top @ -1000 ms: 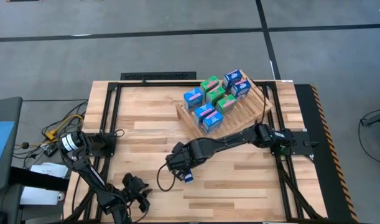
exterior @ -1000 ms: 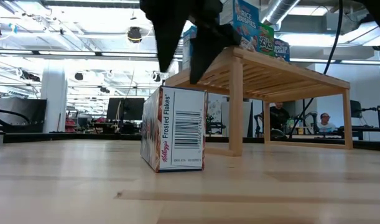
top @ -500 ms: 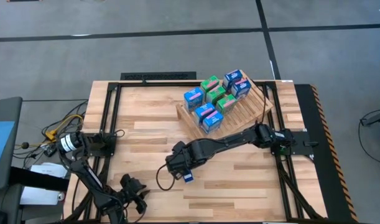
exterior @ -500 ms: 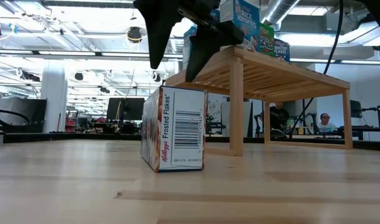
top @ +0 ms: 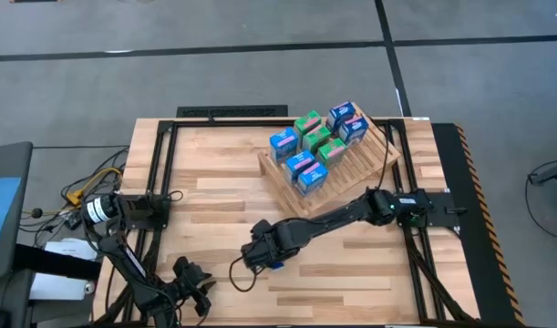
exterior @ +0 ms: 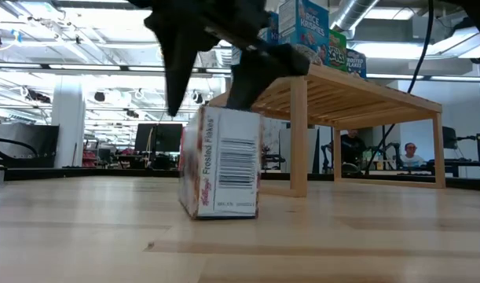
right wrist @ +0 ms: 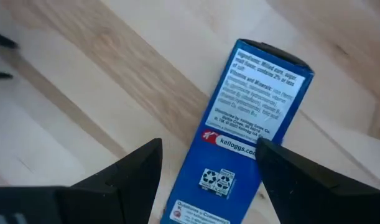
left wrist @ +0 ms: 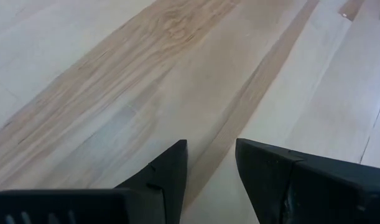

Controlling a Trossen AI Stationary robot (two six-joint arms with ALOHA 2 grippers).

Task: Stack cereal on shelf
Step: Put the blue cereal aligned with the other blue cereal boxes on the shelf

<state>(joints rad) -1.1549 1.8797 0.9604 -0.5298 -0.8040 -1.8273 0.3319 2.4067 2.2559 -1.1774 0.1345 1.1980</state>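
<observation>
Over the last second we have brought our right gripper (top: 263,258) down and toward the near edge of the table (top: 214,182); in the low view its fingers (exterior: 177,71), earlier hanging above the lone Frosted Flakes box (exterior: 220,163), now reach down either side of its top, and the box looks slightly turned. The right wrist view shows the blue box between our spread fingers, not yet pinched, so we judge the grasp is about to close. Eight boxes (top: 314,146) already sit on the slatted shelf (top: 369,155), with bare slats toward its right. Nothing blocks the path back there except the shelf's raised edge. Our left gripper (top: 191,282) waits at the near left, partly open on nothing
</observation>
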